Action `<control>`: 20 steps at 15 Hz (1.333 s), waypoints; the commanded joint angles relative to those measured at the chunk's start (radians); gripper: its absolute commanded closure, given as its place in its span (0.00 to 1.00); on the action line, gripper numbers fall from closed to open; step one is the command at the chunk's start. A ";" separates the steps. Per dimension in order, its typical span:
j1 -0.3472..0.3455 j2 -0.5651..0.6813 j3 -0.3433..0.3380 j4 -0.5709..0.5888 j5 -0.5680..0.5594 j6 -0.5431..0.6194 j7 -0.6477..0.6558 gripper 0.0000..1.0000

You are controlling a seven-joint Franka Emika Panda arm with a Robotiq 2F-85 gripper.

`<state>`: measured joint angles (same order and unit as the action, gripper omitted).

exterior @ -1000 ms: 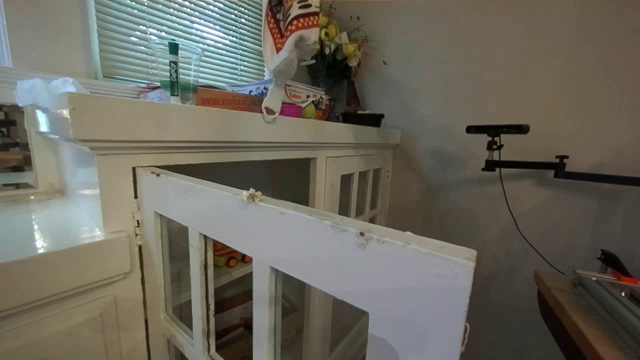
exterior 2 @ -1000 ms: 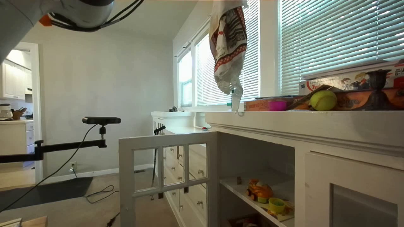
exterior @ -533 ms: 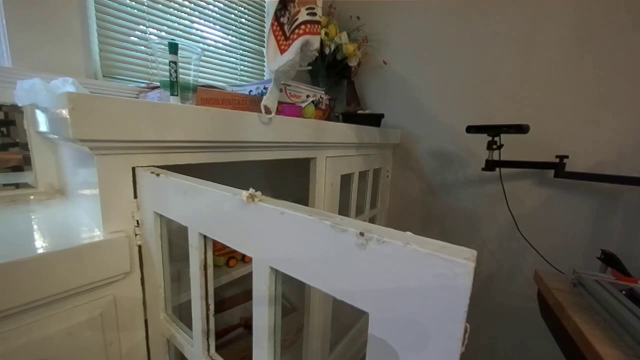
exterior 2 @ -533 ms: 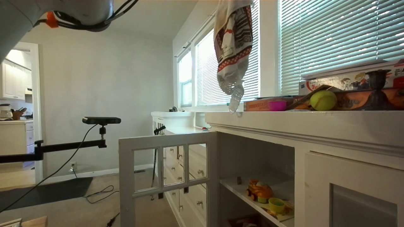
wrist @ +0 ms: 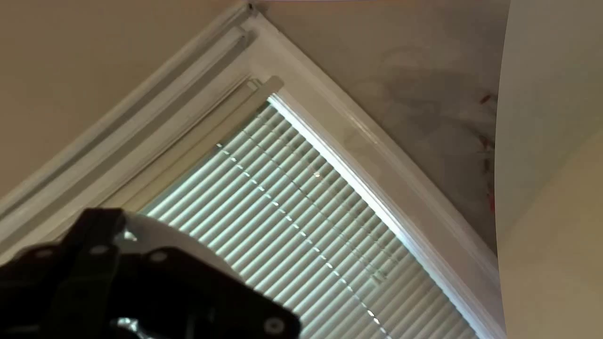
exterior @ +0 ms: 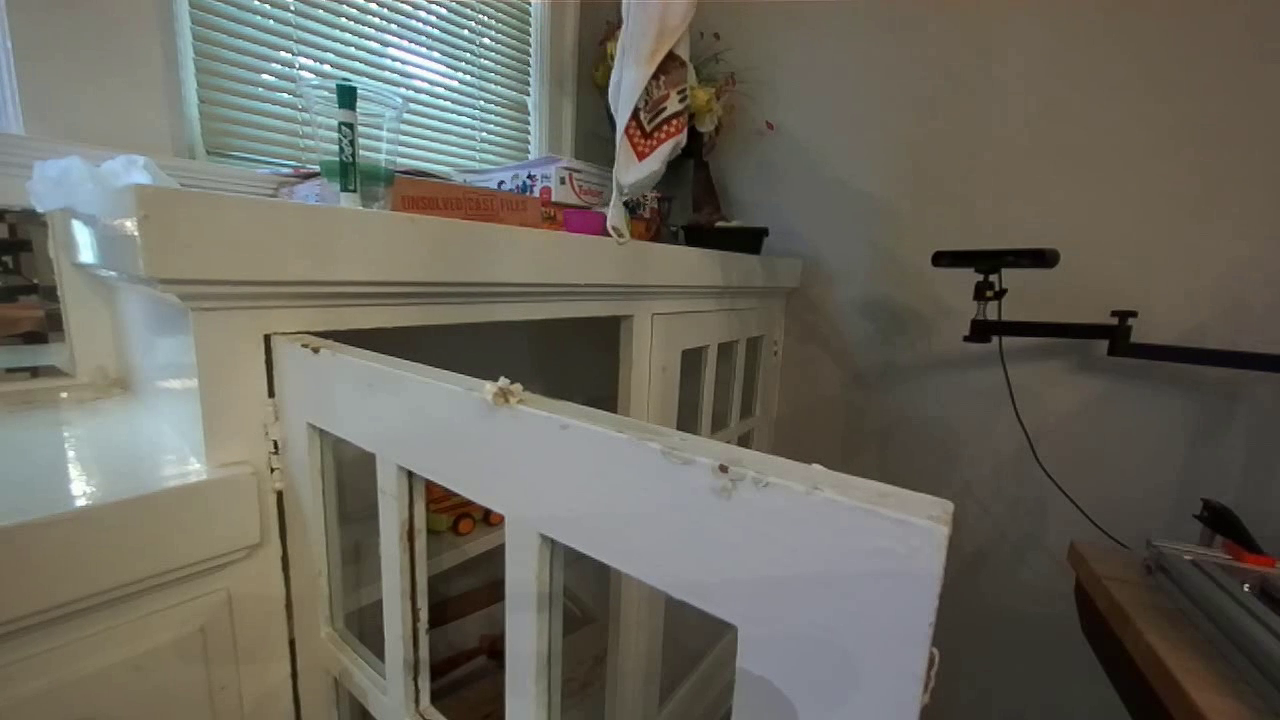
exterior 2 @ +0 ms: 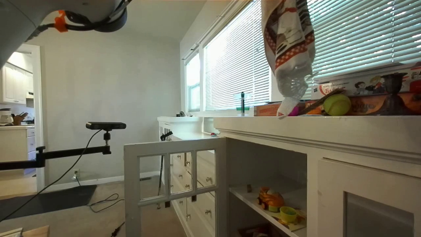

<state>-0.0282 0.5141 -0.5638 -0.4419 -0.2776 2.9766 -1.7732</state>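
A white towel (exterior: 655,100) with a red and black print hangs from above in an exterior view, its upper end cut off by the frame. Its narrow lower tip reaches down to the cabinet top, in front of a pink cup (exterior: 583,221); whether it touches the surface I cannot tell. The same towel (exterior 2: 292,49) covers part of the window blinds. My gripper (wrist: 155,287) shows only as a dark shape at the lower left of the wrist view, with pale material against it. It is shut on the towel; the fingertips are hidden.
Along the cabinet top (exterior 2: 329,128) are game boxes, a tennis ball (exterior 2: 337,104), a dark candlestick (exterior 2: 393,93), flowers (exterior: 705,105) and a green marker (exterior: 347,140) by a clear cup. Below, a cabinet door (exterior: 620,460) stands ajar, with a toy (exterior 2: 271,199) on the shelf.
The towel has moved right in both exterior views, along the cabinet top toward the tennis ball. The robot's arm has turned slightly. The door and the items on the cabinet have stayed put.
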 commanded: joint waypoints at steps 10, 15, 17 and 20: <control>-0.110 0.036 0.379 0.013 0.026 -0.591 0.098 1.00; -0.161 0.037 0.481 0.015 0.156 -0.765 0.147 1.00; -0.182 0.040 0.516 0.018 0.213 -0.825 0.169 1.00; -0.212 0.043 0.565 0.022 0.297 -0.918 0.206 1.00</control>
<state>-0.2086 0.5426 -0.0493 -0.4601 -0.0614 2.1424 -1.6005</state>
